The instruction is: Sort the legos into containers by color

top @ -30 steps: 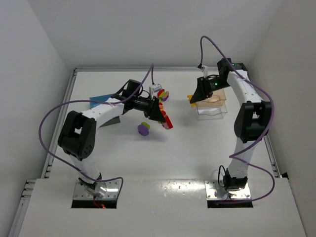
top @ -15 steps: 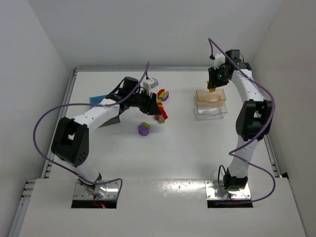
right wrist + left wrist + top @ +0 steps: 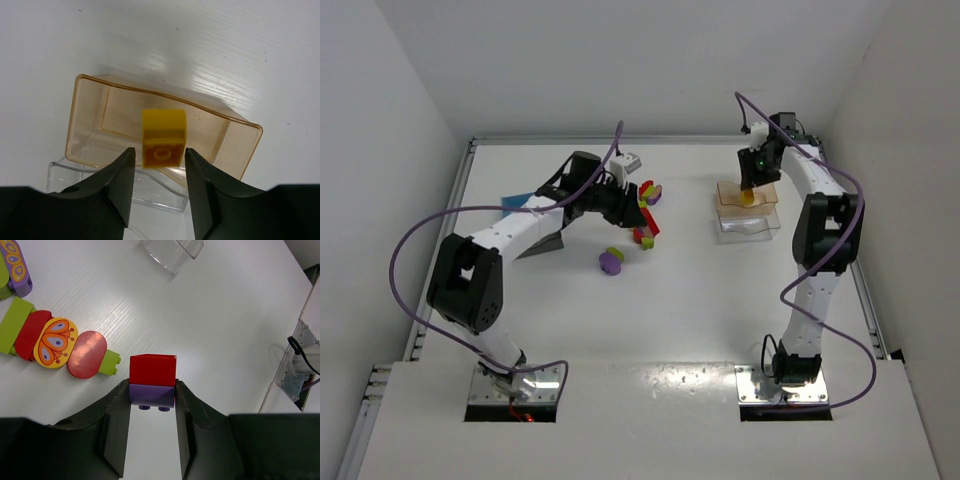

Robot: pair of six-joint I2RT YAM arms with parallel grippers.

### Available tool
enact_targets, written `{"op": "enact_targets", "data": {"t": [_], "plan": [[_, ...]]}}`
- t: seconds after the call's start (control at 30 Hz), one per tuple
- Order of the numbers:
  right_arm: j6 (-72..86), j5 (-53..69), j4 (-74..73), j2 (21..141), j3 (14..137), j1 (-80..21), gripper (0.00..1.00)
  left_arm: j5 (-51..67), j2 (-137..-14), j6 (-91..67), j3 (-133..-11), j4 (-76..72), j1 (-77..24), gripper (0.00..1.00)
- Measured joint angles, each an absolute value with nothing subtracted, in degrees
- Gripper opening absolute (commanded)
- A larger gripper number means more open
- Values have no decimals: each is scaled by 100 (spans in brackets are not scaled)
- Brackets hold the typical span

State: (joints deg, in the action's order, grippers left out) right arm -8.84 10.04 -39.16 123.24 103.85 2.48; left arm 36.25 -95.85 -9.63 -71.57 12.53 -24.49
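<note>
From above we see the left gripper (image 3: pixel 640 215) well above the cluster of legos (image 3: pixel 648 192) mid-table, with a purple-and-green lego (image 3: pixel 611 261) lying apart, nearer the bases. The right gripper (image 3: pixel 753 180) hangs over the amber tub (image 3: pixel 767 193), which sits just behind the clear tub (image 3: pixel 748 230). A yellow block (image 3: pixel 748 196) shows within the amber one's outline. At the left wrist we find the fingers clenched on a purple block (image 3: pixel 152 395) with a red block (image 3: pixel 152 369) stacked on it. Both sit right of a row of lime, red and butterfly-printed pieces (image 3: pixel 56 341) lying on the table (image 3: pixel 225 315). At the right wrist the jaws stand apart. The yellow block, blurred, is over the amber tub's floor with a gap between it and the left finger, so we read the grasp as released.
</note>
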Motion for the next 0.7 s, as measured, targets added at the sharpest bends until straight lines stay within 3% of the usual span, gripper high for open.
{"op": "enact_targets", "data": {"t": [0.07, 0.17, 0.3, 0.57, 0.7], "plan": [[-899, 978, -3927, 12376, 10385, 250, 50, 3618, -9620, -963, -7179, 1256, -2447, 2], [-917, 963, -3990, 12409, 10385, 250, 62, 3612, -9690, -963, -7190, 1258, -2436, 2], [-937, 1223, -4045, 12392, 10385, 250, 62, 3618, -9751, -963, -7190, 1260, -2410, 2], [-1769, 4556, -5658, 12125, 11120, 139, 66, 4289, -9756, -1105, -7177, 932, -2390, 4], [-2521, 5793, -6460, 11778, 10766, -268, 66, 4958, -9756, -1402, -7170, 578, -2390, 4]]}}
